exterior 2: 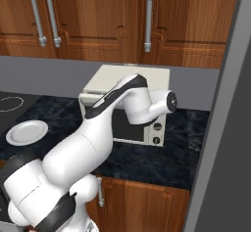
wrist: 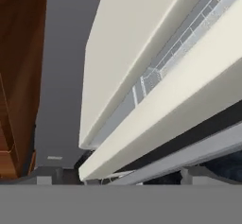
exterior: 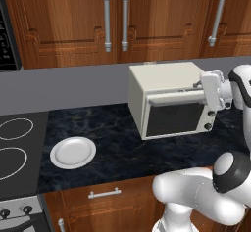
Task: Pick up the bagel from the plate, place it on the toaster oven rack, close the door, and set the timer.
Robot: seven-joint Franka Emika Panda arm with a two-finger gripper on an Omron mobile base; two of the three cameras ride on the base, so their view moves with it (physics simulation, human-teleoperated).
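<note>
Door [exterior: 176, 118] of one cream toaster oven [exterior: 162, 77], counted once: nearly shut, tipped slightly outward along its top edge, dark glass facing the room. One bar handle [exterior: 176, 99] along that top edge. One gripper [exterior: 198, 85] right at the handle's right end, jaws spread wide, pinching nothing visible; whether touching the bar, cannot tell. From the hand view, fingertips [wrist: 193, 175] far apart at the bottom, with the grey handle bar running across between them. Above it a narrow slit between door and oven top, and through the slit one toaster oven rack [wrist: 151, 76], pale wire grid. Bagel's place: cannot tell.

One plate [exterior: 72, 152], round and white, well apart from the oven to the left, lying flat on the dark marbled counter [exterior: 112, 128], near the stove edge. Two white burner rings [exterior: 14, 128] on the black stove beside it. Two small knobs [exterior: 212, 113] stacked on the oven's right front strip. Two stove knobs [exterior: 27, 209] low at the left. Three long metal cabinet handles [exterior: 125, 19] on the wooden upper doors, one short drawer handle [exterior: 104, 194] below the counter. Grey wall strip behind the oven.

In the right base view, white arm crossing in front of the oven and covering most of the door; plate [exterior 2: 27, 132] clear of it at the left.
</note>
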